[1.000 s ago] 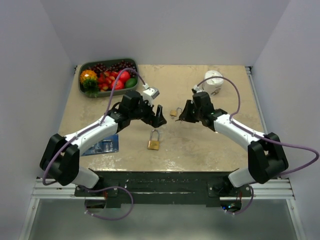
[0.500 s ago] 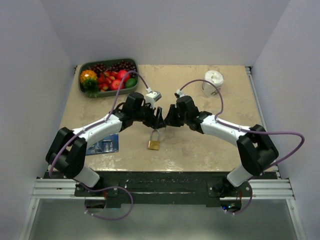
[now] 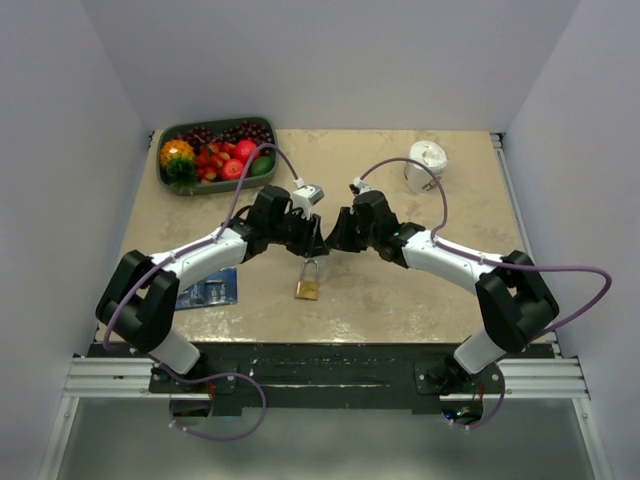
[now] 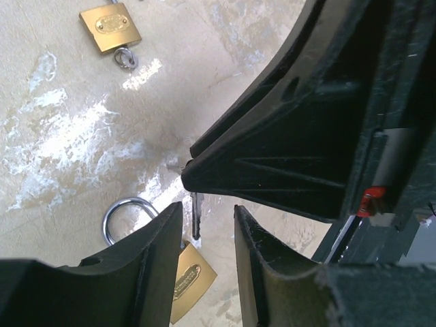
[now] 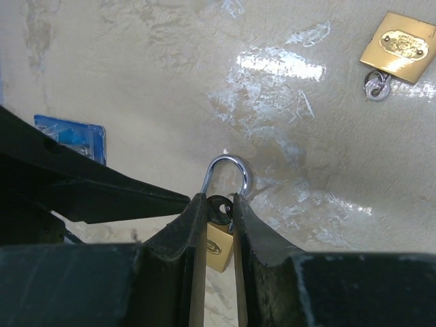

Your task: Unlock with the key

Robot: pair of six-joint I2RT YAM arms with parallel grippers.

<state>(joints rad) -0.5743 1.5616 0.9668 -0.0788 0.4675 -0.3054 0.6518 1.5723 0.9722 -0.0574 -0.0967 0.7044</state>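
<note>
Presently grips key [image 4: 197, 219] in clenched right hand [image 5: 219, 204], blade pointing down at lower centre of left wrist view, into gap between released fingers of left hand [image 4: 206, 211], touching neither.

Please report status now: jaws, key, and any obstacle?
Right gripper jaws shut on the key. Left gripper jaws open, astride its blade. Brass padlock below, no obstacle seen.

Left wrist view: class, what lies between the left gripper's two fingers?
The key, a thin blade hanging from the right gripper's closed tips, stands between the left gripper's fingers, with a gap on either side. The left wrist view shows it.
</note>
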